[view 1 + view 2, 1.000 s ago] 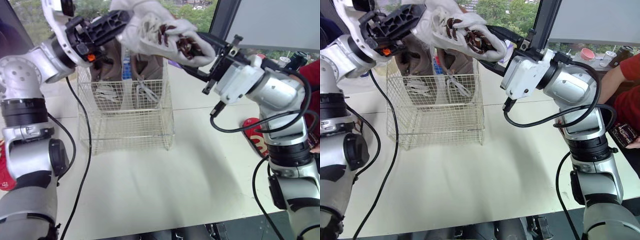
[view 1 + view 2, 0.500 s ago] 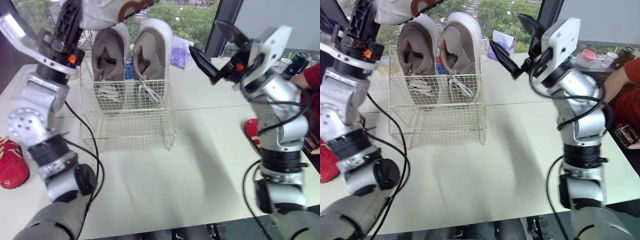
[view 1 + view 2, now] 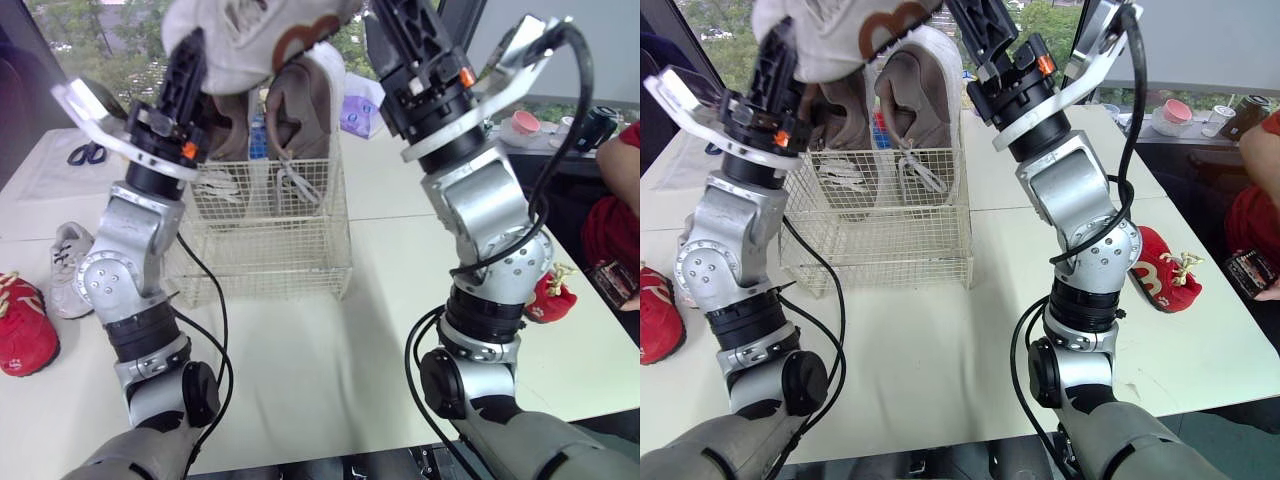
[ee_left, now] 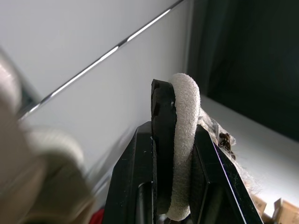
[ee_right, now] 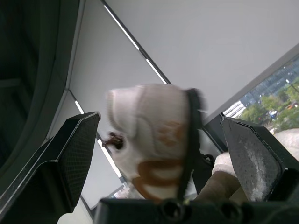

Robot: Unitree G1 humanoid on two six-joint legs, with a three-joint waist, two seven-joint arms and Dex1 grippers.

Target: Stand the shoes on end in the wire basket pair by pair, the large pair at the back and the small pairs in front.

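at the far left edge of the white bench (image 3: 300, 340), a red shoe (image 3: 22, 325); just beside it, a small white-and-grey shoe (image 3: 68, 268); further back, scissors (image 3: 85, 152). next, left arm upright, left end effector (image 4: 182, 112) clamped tight on the fleecy collar of a white shoe with brown trim (image 3: 255, 30), held in the air above the level of the wire basket (image 3: 270, 250). in the back of the basket, large beige pair (image 3: 305, 110) on end, side by side, toes down, laces toward the front. right of the basket, right arm upright too, right end effector (image 5: 159, 116) spread wide, gripping nothing, close beside the held shoe; cannot tell whether touching it. behind, a purple packet (image 3: 358, 110). far right, a second red shoe (image 3: 1162, 270) on the bench, and a person's red sleeve (image 3: 612, 215) at the edge.
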